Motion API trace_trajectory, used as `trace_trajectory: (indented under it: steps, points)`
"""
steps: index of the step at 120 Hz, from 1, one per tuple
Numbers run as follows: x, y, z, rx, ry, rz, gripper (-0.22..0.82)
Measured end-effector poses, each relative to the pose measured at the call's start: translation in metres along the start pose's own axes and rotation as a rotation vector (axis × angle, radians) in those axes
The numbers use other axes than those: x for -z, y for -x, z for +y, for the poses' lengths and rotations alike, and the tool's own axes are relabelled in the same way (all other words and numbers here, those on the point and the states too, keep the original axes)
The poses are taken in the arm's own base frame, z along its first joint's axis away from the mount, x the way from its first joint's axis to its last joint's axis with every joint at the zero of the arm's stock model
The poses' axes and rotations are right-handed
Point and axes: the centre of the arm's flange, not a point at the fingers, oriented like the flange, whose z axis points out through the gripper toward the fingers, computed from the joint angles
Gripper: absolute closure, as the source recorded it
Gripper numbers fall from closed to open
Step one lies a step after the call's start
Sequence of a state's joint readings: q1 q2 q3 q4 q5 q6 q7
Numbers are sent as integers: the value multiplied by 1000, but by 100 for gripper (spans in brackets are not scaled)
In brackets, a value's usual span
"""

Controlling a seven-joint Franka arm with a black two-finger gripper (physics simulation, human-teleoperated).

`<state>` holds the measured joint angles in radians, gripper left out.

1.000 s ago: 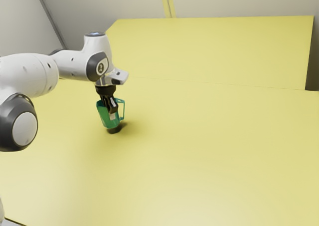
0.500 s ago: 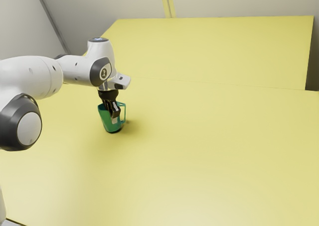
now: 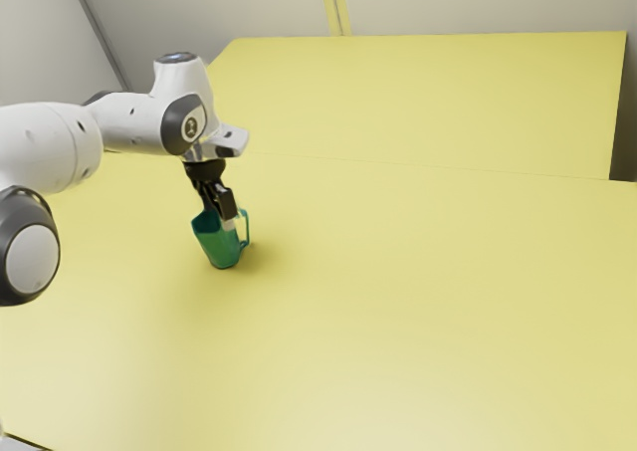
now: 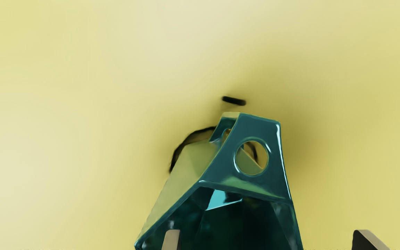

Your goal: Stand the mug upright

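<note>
yellow table (image 3: 428, 312), pale grey wall (image 3: 478, 3), yellow stripes (image 3: 341, 11)

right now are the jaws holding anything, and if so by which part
Nothing is held: the jaws stand wide apart, one at the open mouth of the mug, the other out past its side with a gap between.

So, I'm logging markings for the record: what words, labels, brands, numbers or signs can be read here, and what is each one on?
None can be read.
Arm, dark joint cap: a small pale mark, too small to read.
Mug: no lettering or numbers on the sides I can see.
</note>
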<state>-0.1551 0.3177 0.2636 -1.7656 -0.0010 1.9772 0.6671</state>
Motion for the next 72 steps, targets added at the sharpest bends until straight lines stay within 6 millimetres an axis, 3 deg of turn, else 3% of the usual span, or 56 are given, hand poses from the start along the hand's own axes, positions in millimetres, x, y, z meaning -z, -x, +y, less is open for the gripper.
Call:
trace_trajectory:
  steps: [20,50,72]
  points:
    - [60,13,9,4,-35,93,3]
    - [132,34,42,33,-49,162,1]
    - [166,36,58,57,-58,154,0]
